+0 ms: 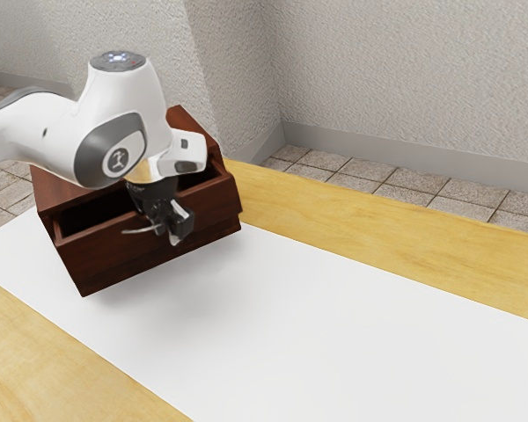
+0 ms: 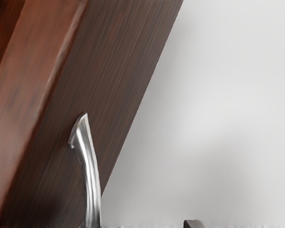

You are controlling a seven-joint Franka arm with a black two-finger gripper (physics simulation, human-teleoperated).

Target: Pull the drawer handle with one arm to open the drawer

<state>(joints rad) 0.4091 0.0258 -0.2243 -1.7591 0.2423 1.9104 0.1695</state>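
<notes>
- The drawer [image 1: 150, 253] stands pulled out of its case [image 1: 192, 130], and its hollow inside shows from above.
- The handle [image 1: 139, 230] is a thin silver bar on the drawer's dark front. In the wrist view it curves out from the wood grain and runs down under the hand.
- The gripper [image 1: 174, 225] hangs just in front of the drawer's front, at the end of the handle nearer the exterior view's right. It points down at the bar.
- Whether it is clamped on the handle or merely sits around it cannot be told.
- The arm [image 1: 79, 132], white with grey joints, reaches over the drawer from the exterior view's left and hides part of the case.
- A white sheet [image 1: 299, 334] lies under the drawer and spreads well beyond it toward the exterior view's right.
- The wooden table [image 1: 396, 242] shows along both sides of the sheet.
- Behind the drawer are a tiled floor [image 1: 396, 180] and rough grey walls [image 1: 405, 61].
</notes>
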